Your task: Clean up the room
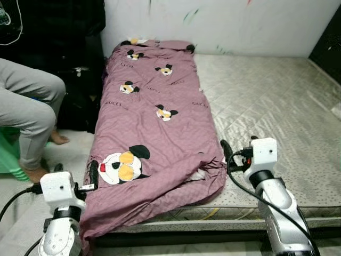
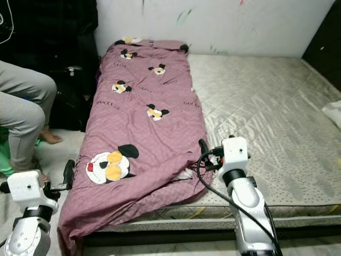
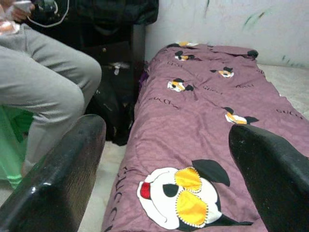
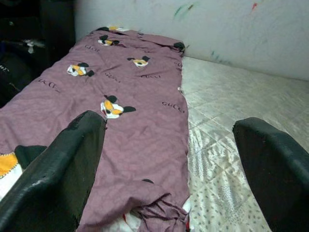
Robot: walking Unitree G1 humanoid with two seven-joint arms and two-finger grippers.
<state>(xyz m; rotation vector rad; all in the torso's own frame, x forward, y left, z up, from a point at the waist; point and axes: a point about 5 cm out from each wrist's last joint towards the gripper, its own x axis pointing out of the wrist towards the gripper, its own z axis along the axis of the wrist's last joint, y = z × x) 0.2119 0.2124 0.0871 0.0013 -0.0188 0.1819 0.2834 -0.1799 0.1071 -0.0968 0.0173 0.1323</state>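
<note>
Mauve blanket [image 1: 154, 133] with cartoon faces lay along the left side of the bare mattress [image 1: 266, 106].
Left end effector [image 3: 164, 179] and right end effector [image 4: 169, 169] both hovered released near its foot end, seemingly not touching; a seated person's leg [image 1: 26, 106] showed beside the bed.

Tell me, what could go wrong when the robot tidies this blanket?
1. The purple blanket already hangs over the mattress edge near the left claw; a pull could slide it onto the floor.
2. A person's leg sits close beside the left claw, so a swing might bump it.
3. The right claw, open beside the bunched corner, might grab only a fold.
</note>
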